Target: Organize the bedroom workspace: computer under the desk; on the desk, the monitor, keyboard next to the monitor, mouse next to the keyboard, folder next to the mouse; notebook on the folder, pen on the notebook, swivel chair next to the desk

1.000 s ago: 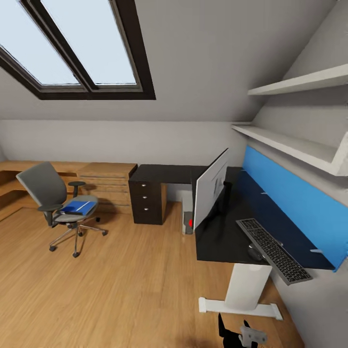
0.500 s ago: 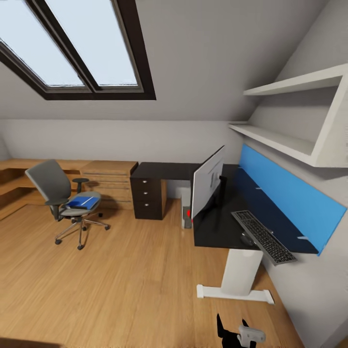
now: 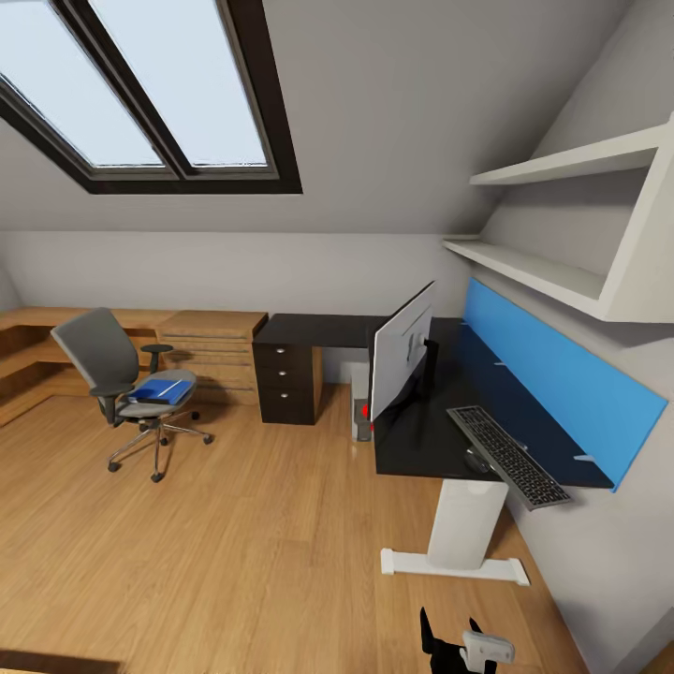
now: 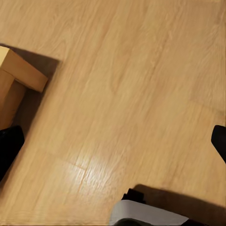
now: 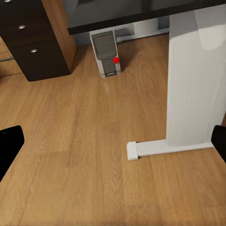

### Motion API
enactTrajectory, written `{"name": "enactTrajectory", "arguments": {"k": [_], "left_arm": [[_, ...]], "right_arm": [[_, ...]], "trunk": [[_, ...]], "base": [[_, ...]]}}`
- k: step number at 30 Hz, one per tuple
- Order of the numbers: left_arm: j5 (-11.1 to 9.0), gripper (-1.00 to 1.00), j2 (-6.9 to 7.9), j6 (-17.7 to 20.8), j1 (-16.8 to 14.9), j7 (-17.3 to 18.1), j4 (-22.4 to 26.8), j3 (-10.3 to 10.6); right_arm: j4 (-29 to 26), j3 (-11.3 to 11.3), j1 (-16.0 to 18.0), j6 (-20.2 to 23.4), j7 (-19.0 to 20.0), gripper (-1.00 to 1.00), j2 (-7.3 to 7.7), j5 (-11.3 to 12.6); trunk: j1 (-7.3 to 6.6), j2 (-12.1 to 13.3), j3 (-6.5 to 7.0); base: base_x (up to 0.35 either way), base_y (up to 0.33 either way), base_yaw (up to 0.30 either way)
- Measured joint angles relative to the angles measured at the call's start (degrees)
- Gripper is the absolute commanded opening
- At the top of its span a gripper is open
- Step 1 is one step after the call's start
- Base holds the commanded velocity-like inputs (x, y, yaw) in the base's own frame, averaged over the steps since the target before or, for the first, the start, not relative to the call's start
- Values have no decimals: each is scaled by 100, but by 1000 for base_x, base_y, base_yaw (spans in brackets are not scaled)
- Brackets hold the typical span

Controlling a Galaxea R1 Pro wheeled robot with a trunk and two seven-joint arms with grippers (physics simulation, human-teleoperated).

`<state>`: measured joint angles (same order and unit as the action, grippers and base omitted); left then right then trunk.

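1. Bedroom, head view: sloped grey-white walls, black-framed skylight (image 3: 154,94) upper left, wood plank floor (image 3: 234,543).
2. Desk (image 3: 421,440) at right: black top, white leg, blue back panel (image 3: 562,384), black drawers (image 3: 285,379) at far corner.
3. Monitor (image 3: 402,360) upright on desk, light-grey back toward room.
4. Keyboard (image 3: 510,457) on desk near front right, between monitor and blue panel side; near end overhangs desk edge.
5. Mouse (image 3: 479,459): small dark lump just beside keyboard on desk; too small to tell more.
6. Computer (image 3: 361,417) upright on floor under desk, beside drawers; same in right wrist view (image 5: 107,54), grey front w/ red dot, standing under black top edge.
7. Swivel chair (image 3: 126,388) well apart from desk, over at left near light wood low cabinets (image 3: 211,351).
8. Folder (image 3: 161,389), bright blue, flat on chair seat; thin light strip lying across it, too small to identify. Notebook not discernible.
9. Right gripper (image 5: 113,146): black fingertips at both edges of wrist view, spread wide, nothing between, hanging over bare floor near white desk leg (image 5: 190,80). Black fingers and a light grey part also at bottom edge of head view, below desk leg.
10. Left gripper (image 4: 113,146): fingertips at both frame edges, wide apart, holding nothing, above bare floor; corner of a light wood piece (image 4: 21,70) nearby.
11. White wall shelves (image 3: 562,225) above desk at right.
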<state>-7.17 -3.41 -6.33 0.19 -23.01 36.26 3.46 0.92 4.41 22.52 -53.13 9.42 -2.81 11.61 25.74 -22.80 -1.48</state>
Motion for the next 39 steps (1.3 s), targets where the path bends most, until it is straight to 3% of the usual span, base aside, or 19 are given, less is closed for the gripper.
{"name": "enactTrajectory", "arguments": {"k": [6, 12, 13, 20, 25, 26, 29, 31, 35, 37, 38, 39], "left_arm": [[-20, 100, 2, 87, -22, 13, -541, -5], [-21, 100, 1, 90, -27, 46, -583, -4], [-16, 100, 2, 115, -175, 90, -313, -1], [-32, 100, -17, 562, -375, 109, 316, -4], [-36, 100, -35, 1394, -419, 113, 1183, 2], [-36, 100, -42, 1766, -427, 111, 1569, 7], [-44, 100, -76, 2292, -434, 107, 2155, 13], [-43, 100, -131, 2574, -444, 105, 2484, 17], [-41, 100, -308, 2990, -518, 99, 3045, 26], [-41, 100, -351, 3066, -571, 101, 3163, 27], [-40, 100, -379, 3113, -622, 103, 3238, 27], [-40, 100, -391, 3131, -644, 103, 3268, 25]], "right_arm": [[13, -4, -1, -2, 0, 100, -35, 0], [1, -6, 0, -45, 14, 100, -18, -12], [-20, -39, 0, -253, 24, 100, -8, -214], [-87, -51, 1, -496, 14, 100, 6, -489], [-239, -48, 2, -533, -7, 100, 2, -566], [-378, -48, 2, -525, -19, 100, -7, -580], [-705, -49, 2, -418, -62, 100, -18, -590], [-1010, -54, 4, -214, -116, 100, -23, -596], [-2111, -59, 2, 909, -296, 100, -24, -621], [-2676, -54, 3, 1569, -345, 100, -20, -642], [-3245, -55, 5, 2306, -376, 100, -17, -660], [-3580, -56, 3, 2718, -389, 100, -17, -672]], "trunk": [[0, 0, 0], [0, 0, 0], [0, 0, 3], [0, 1, 2], [0, 1, 3], [0, 1, 3], [0, 1, 3], [0, 1, 3], [0, 1, 3], [0, 1, 3], [0, 2, 4], [0, 1, 3]], "base": [[-1, 0, 0], [0, 0, 0], [0, 0, 0], [0, 0, 0], [0, 0, 0], [0, 0, 0], [0, 0, 0], [0, 0, 0], [0, 0, 0], [0, 0, 0], [0, 0, 0], [0, 0, 0]]}}
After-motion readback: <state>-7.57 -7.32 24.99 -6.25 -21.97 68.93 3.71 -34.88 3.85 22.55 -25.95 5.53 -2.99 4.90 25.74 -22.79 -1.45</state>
